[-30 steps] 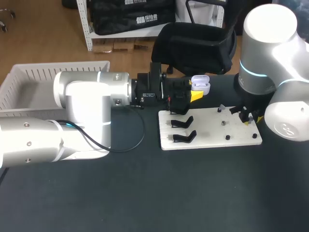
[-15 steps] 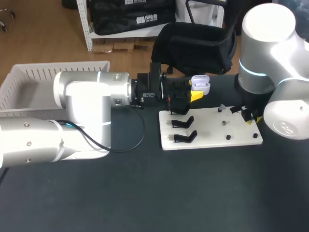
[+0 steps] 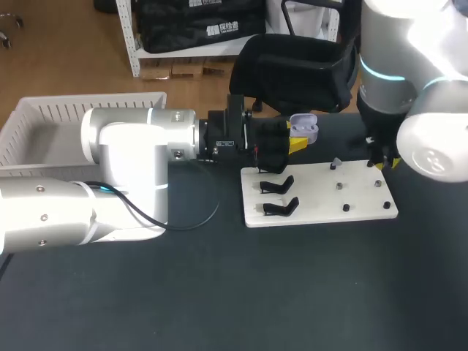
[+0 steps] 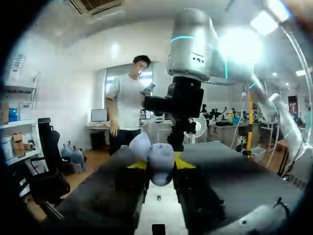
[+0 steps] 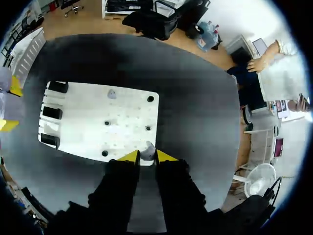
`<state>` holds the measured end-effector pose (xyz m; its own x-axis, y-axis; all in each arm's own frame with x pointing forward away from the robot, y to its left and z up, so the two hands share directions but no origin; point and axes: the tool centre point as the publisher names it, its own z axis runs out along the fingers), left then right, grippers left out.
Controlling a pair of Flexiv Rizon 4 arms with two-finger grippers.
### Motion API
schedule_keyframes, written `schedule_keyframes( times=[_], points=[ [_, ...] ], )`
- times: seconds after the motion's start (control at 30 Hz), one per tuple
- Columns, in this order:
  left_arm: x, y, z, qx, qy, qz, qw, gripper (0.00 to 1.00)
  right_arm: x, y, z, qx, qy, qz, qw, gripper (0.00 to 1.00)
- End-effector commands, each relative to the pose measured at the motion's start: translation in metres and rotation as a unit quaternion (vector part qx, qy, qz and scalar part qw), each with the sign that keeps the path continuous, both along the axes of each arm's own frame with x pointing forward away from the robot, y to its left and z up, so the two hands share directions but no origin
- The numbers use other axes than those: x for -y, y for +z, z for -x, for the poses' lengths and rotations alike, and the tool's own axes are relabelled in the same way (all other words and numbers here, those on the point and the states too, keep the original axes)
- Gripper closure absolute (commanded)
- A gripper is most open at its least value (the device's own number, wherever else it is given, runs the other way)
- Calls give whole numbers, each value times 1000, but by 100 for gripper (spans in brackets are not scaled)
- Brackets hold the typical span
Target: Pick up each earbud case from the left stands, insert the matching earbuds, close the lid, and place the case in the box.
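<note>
While the lid of the lavender-white earbud case [image 3: 304,129] stands tipped open, the case itself is clamped between the two yellow-tipped fingers of the left pincer [image 3: 297,136], one finger on each side. It is held in the air near the middle of the white board's far edge. In the left wrist view the case [image 4: 157,164] fills the gap between the tips, with its lid leaning to one side above it.

The left arm comes in level from the left, and its pincer is above the stand end of the board. Two black stands [image 3: 276,184] show on the board just beside that pincer.

The right pincer [image 5: 147,155] hangs over the far right part of the board, fingers pointing down. Its tips are drawn close together, and a small pale earbud [image 5: 148,146] sits pinched between them, touching both as far as the wrist view shows.

A second earbud [image 3: 334,164], small and pale, stands near the board's far edge, well apart from the right pincer. Several dark pegs [image 3: 338,186] dot the board's middle and right side.

The board lies flat on the dark tabletop [image 3: 219,292]. The white basket [image 3: 88,107] sits at the tabletop's far left, behind the left arm.
</note>
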<state>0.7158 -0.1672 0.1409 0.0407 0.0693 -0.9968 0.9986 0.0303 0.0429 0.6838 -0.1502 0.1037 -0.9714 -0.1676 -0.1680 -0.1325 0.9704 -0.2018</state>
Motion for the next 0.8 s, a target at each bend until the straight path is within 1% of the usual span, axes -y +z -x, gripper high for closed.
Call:
schedule_keyframes(
  times=[0.03,0.07,0.1,0.13,0.53,0.57,0.6,0.63,0.67,0.7,0.73,0.8],
  points=[
    [0,-1,2,2,4,2,1000,100,-14,34,15,10,-15,-4,1000,100],
    [0,-1,2,2,4,2,1000,100,-17,39,16,2,-14,2,1000,100],
    [0,-1,2,2,4,2,1000,100,-19,45,17,12,-19,-17,1000,100],
    [0,-1,2,2,4,2,1000,100,-20,52,18,15,-18,-9,1000,100],
    [0,-1,2,2,4,2,1000,100,-20,52,18,15,-18,-9,1000,100],
    [0,-1,2,2,4,2,1000,100,-24,53,16,4,-87,-16,996,100],
    [0,-1,2,2,4,2,1000,100,-30,55,16,3,-133,-8,991,100],
    [0,-1,2,2,4,2,1000,100,-35,59,17,20,-202,-19,979,100],
    [0,-1,2,2,4,2,1000,100,-42,61,21,8,-249,-25,968,100],
    [0,-1,2,2,4,2,1000,100,-52,65,26,24,-311,-59,948,100],
    [0,-1,2,2,4,2,1000,100,-56,66,29,20,-336,-55,940,100],
    [0,-1,2,2,4,2,1000,100,-74,71,33,38,-390,-73,917,100]
  ],
)
